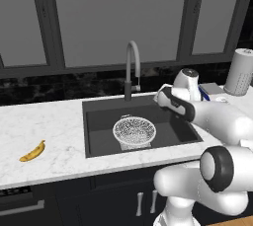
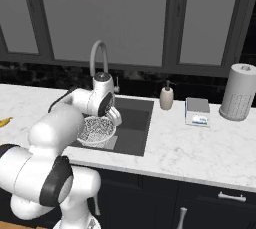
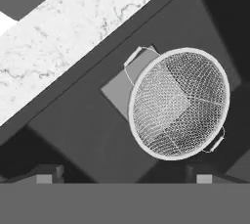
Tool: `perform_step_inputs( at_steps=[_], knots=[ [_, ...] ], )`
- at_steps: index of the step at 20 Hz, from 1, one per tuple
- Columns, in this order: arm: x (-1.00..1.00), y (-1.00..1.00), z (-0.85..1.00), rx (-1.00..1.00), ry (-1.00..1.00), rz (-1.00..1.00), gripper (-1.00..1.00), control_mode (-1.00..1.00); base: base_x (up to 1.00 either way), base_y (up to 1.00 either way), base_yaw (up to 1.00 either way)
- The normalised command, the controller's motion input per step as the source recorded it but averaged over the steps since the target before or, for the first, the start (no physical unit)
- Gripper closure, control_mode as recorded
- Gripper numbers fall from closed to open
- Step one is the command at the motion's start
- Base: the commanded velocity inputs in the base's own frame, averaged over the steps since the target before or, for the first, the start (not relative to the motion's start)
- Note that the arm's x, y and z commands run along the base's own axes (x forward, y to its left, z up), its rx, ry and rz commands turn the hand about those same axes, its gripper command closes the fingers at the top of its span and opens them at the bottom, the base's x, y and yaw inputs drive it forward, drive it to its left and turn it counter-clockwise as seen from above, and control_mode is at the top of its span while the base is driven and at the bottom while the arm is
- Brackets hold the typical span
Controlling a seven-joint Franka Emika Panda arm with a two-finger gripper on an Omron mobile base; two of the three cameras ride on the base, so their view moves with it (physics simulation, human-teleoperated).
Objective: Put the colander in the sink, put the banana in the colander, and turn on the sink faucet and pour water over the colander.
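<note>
One of the three stages is judged complete: the colander (image 1: 134,131) is seen resting upright on the floor of the sink (image 1: 99,121), partly over the lighter square patch, with nothing inside it. The banana (image 1: 32,151) is found lying on the marble countertop (image 1: 49,121), well apart from the sink on its left side. No water is seen at the sink faucet (image 1: 131,67).

The gripper (image 3: 124,176) is held above the sink, looking down at the colander, with its fingertips (image 3: 45,178) spread wide and nothing between them.

The step in hand is judged to be the fetching of the banana. It is advised that the hand be lifted clear of the sink rim and the faucet spout before being swung left, that the jaws be set across the banana's narrow width near its middle, and that the fruit be lowered into the bowl, not dropped, so that the light colander is not tipped.

In the right base view the gripper is seen above the sink, and the banana (image 2: 4,122) is cut off at the left edge. The faucet handle cannot be made out with confidence. The colander's thin wire handles are clearly discernible.
</note>
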Motion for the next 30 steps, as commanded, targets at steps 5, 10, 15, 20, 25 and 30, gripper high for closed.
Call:
perform_step_inputs(
  at_steps=[5,10,15,20,25,30],
  knots=[
    [-0.63,-0.09,1.00,0.16,0.21,-0.30,-1.00,-1.00,0.00,0.00,0.00],
    [-0.98,0.07,0.65,0.20,0.17,-0.52,-1.00,-1.00,0.00,0.00,0.00],
    [-0.89,0.22,0.31,0.13,0.13,-0.65,-1.00,-1.00,0.00,0.00,0.00],
    [-0.88,0.35,0.15,0.07,0.07,-0.65,-1.00,-1.00,0.00,0.00,0.00],
    [-0.82,0.52,0.10,0.04,0.04,-0.61,-1.00,-1.00,0.00,0.00,0.00],
    [-0.67,0.63,0.10,0.06,0.02,-0.58,-1.00,-1.00,0.00,0.00,0.00]
  ],
)
